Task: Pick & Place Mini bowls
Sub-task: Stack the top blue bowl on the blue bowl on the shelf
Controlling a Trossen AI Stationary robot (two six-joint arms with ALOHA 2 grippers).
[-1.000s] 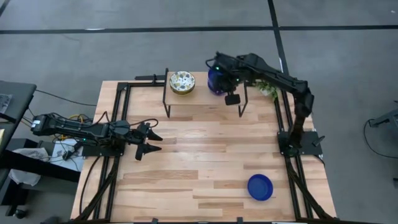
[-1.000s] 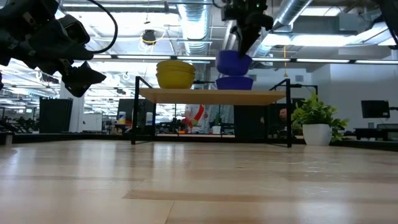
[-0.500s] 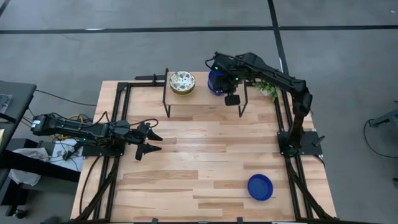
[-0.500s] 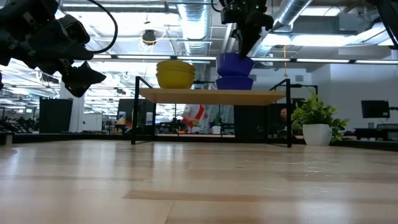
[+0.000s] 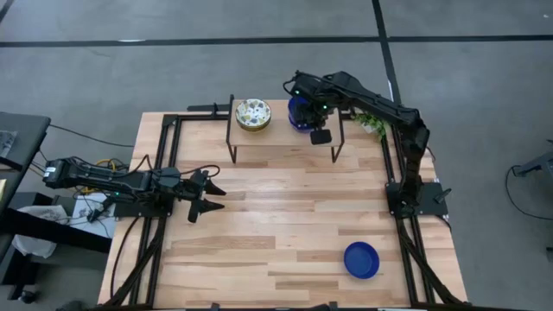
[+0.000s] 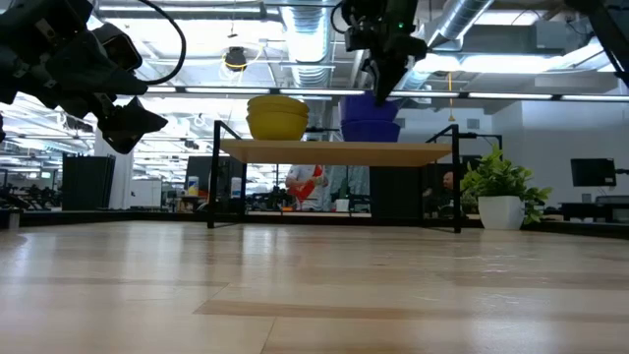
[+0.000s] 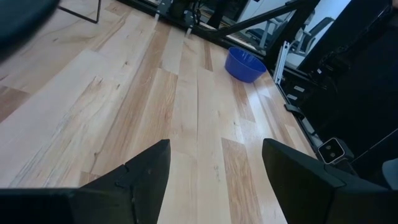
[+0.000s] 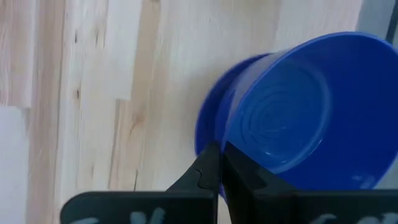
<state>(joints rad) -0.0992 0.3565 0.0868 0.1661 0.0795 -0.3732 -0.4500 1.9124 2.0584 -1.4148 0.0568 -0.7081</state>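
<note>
Two blue mini bowls [image 5: 298, 113] sit nested on the raised shelf [image 5: 281, 136], beside a stack of floral mini bowls [image 5: 252, 113]. The right end effector [image 8: 216, 163] is up there, fingers pinched nearly shut on the upper bowl's rim, wall between them. Glossy and rigid, probably light but slippery, so a rim pinch looks the sensible hold. A third blue bowl [image 5: 361, 259] waits alone on the surface's near right. The left end effector [image 5: 205, 196] hovers spread wide, empty, over the surface's left side.
</note>
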